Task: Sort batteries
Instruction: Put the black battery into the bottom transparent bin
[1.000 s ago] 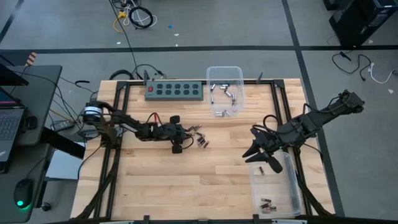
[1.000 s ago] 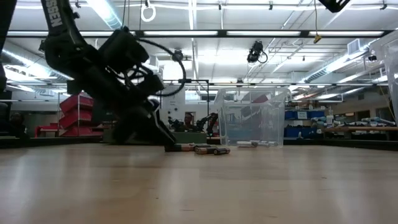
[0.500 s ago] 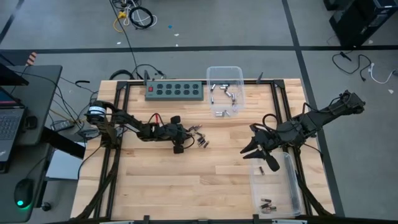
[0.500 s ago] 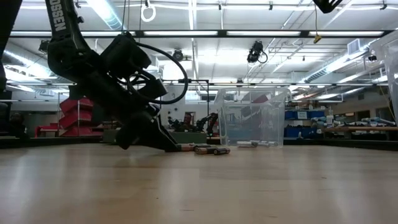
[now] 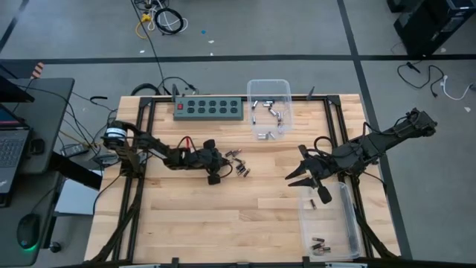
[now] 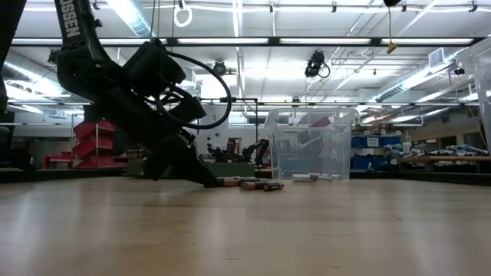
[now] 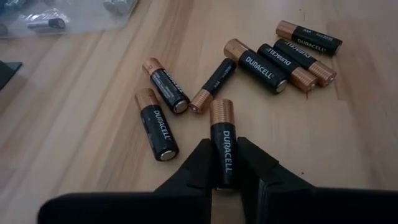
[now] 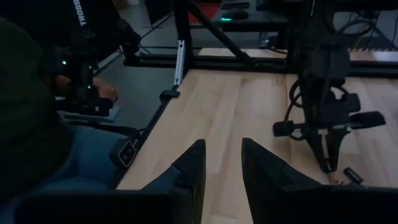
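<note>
Since the earlier frames the right claw has drifted left, away from the near-right bin, and the left claw has narrowed its fingers around a cell.

From above, the left claw sits low on the table just left of the loose batteries, a small cluster left of centre. More cells lie in the far clear bin beside the green power strip, and a few in the near-right bin. The right claw hovers with fingers spread, holding nothing.

At table height, the left arm slants down to the wood, its tip touching the surface beside a short row of cells, the far bin behind them.

The left wrist camera shows its fingers closed on one black-and-copper battery, copper end pointing away; seven others lie scattered beyond.

The right wrist camera shows its two fingers parted over bare wood, with the left arm farther off.
</note>
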Controlling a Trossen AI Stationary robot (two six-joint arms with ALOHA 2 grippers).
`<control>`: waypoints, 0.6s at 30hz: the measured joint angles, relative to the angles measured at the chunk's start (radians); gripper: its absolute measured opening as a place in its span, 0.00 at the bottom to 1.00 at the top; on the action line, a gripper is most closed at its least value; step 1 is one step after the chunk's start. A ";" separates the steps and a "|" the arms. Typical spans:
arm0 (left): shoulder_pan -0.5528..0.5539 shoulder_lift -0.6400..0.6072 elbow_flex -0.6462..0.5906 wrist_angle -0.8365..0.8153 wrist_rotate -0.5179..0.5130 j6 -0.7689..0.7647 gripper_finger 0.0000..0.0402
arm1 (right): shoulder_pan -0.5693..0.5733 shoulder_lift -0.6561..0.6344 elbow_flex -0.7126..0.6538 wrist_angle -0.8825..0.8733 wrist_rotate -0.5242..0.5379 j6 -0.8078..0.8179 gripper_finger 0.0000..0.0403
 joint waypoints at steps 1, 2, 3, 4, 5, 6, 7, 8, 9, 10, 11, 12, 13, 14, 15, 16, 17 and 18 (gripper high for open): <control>-0.004 0.000 0.000 0.000 -0.003 -0.006 0.11 | 0.000 0.000 0.000 0.000 0.000 -0.005 0.22; -0.008 0.000 0.000 0.000 -0.007 -0.015 0.11 | 0.000 0.000 0.000 0.002 0.000 -0.008 0.22; -0.011 0.000 0.000 0.000 -0.011 -0.021 0.12 | 0.000 0.000 0.000 0.003 0.000 -0.009 0.22; -0.015 -0.004 0.000 -0.002 -0.013 -0.024 0.12 | 0.000 0.000 0.000 0.004 0.000 -0.009 0.22; -0.019 -0.008 -0.001 -0.005 -0.013 -0.026 0.12 | 0.000 0.000 0.000 0.005 0.000 -0.009 0.22; -0.022 -0.016 -0.002 -0.008 -0.013 -0.026 0.12 | 0.000 0.000 0.000 0.005 0.000 -0.009 0.22; -0.026 -0.026 -0.002 -0.011 -0.015 -0.026 0.12 | 0.000 0.000 0.000 0.005 0.000 -0.009 0.22; -0.029 -0.036 -0.002 -0.017 -0.018 -0.025 0.12 | 0.000 0.000 0.000 0.005 0.000 -0.011 0.22; -0.031 -0.047 -0.003 -0.027 -0.018 -0.021 0.12 | 0.000 0.000 0.000 0.005 0.000 -0.016 0.22; -0.033 -0.059 -0.005 -0.033 -0.014 -0.018 0.12 | 0.000 0.000 0.000 0.005 0.000 -0.024 0.22; -0.034 -0.072 -0.007 -0.043 -0.010 -0.017 0.12 | 0.000 0.000 0.000 0.005 0.000 -0.030 0.22; -0.034 -0.083 -0.007 -0.054 -0.004 -0.017 0.12 | 0.000 0.000 0.000 0.005 0.000 -0.035 0.22; -0.034 -0.093 -0.007 -0.064 -0.002 -0.016 0.12 | 0.000 0.000 0.000 0.004 0.000 -0.041 0.22; -0.035 -0.105 -0.008 -0.073 0.000 -0.016 0.12 | 0.000 0.000 0.000 0.005 0.001 -0.050 0.22; -0.035 -0.118 -0.008 -0.080 0.000 -0.017 0.12 | 0.000 0.000 0.000 0.009 0.010 -0.062 0.22; -0.037 -0.133 -0.008 -0.080 0.001 -0.017 0.12 | 0.000 0.002 0.000 0.020 0.030 -0.073 0.22; -0.040 -0.149 -0.008 -0.080 0.000 -0.017 0.13 | 0.000 0.006 0.000 0.045 0.059 -0.086 0.22; -0.043 -0.165 -0.008 -0.080 0.000 -0.015 0.13 | -0.003 0.009 0.000 0.073 0.099 -0.102 0.22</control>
